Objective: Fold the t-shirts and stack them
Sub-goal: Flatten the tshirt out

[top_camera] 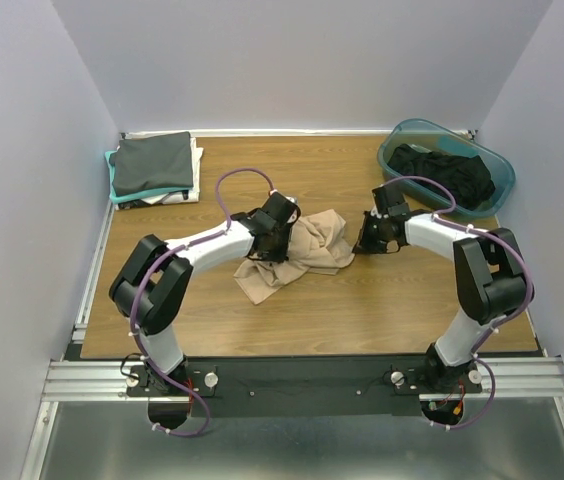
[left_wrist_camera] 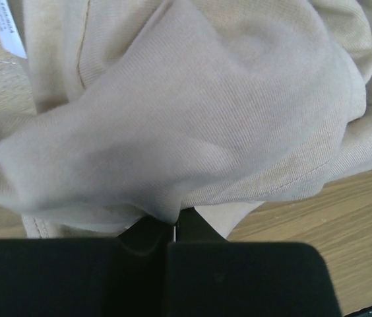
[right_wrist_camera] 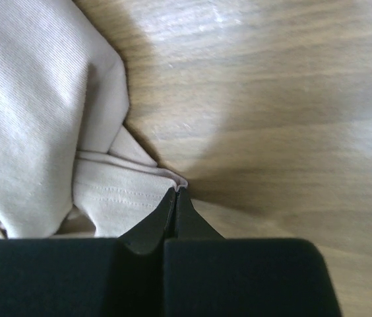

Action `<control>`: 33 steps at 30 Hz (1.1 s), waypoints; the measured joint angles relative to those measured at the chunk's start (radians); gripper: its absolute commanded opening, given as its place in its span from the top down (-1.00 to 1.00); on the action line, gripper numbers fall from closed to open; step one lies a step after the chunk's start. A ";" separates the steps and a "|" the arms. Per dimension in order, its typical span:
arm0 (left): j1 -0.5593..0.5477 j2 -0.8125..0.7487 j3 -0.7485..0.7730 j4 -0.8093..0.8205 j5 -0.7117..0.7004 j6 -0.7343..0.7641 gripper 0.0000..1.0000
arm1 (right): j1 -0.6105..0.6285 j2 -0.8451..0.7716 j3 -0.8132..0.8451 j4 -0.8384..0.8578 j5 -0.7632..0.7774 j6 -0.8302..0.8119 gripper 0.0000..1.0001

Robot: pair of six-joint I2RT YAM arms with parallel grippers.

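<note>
Pinching the crumpled tan t-shirt [top_camera: 312,255] mid wood-grain table [top_camera: 382,310]: left hand [left_wrist_camera: 175,228] clamped tight on a bunched fold, right hand [right_wrist_camera: 175,195] closed on a hem corner. Folded stack [top_camera: 154,165] in the far-left corner, black t-shirts [top_camera: 447,172] in a teal tub [top_camera: 502,175] far right. Plain pale walls [top_camera: 302,60] on three sides.

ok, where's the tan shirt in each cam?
Top: tan shirt crumpled in the middle of the table.
Left wrist: shirt fills most of the frame.
Right wrist: shirt on the left side, hem reaching bottom centre.
Shared landmark: wooden table.
</note>
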 measured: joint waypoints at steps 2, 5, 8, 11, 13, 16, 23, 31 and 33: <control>0.000 -0.008 0.023 -0.035 -0.016 0.002 1.00 | 0.000 -0.014 0.000 -0.021 0.016 0.000 0.99; 0.001 -0.043 0.087 -0.097 -0.048 0.007 1.00 | 0.000 -0.059 0.000 -0.053 0.044 -0.001 0.99; 0.011 -0.088 0.158 -0.137 -0.068 0.015 1.00 | 0.000 -0.120 0.007 -0.089 0.071 -0.002 0.99; 0.035 -0.150 0.237 -0.172 -0.096 0.027 1.00 | 0.000 -0.179 0.042 -0.127 0.110 -0.010 0.99; 0.059 -0.177 0.259 -0.190 -0.114 0.035 1.00 | -0.002 -0.203 0.063 -0.148 0.130 -0.015 0.99; 0.103 -0.215 0.262 -0.222 -0.143 0.050 1.00 | -0.013 -0.246 0.121 -0.201 0.172 -0.030 0.99; 0.319 -0.268 0.286 -0.267 -0.182 0.115 1.00 | -0.103 -0.284 0.355 -0.319 0.239 -0.090 0.99; 0.435 -0.236 0.671 -0.286 -0.203 0.203 1.00 | -0.220 -0.259 0.752 -0.409 0.292 -0.171 0.99; 0.469 -0.236 0.765 -0.275 -0.212 0.219 1.00 | -0.224 -0.253 0.843 -0.428 0.310 -0.186 0.99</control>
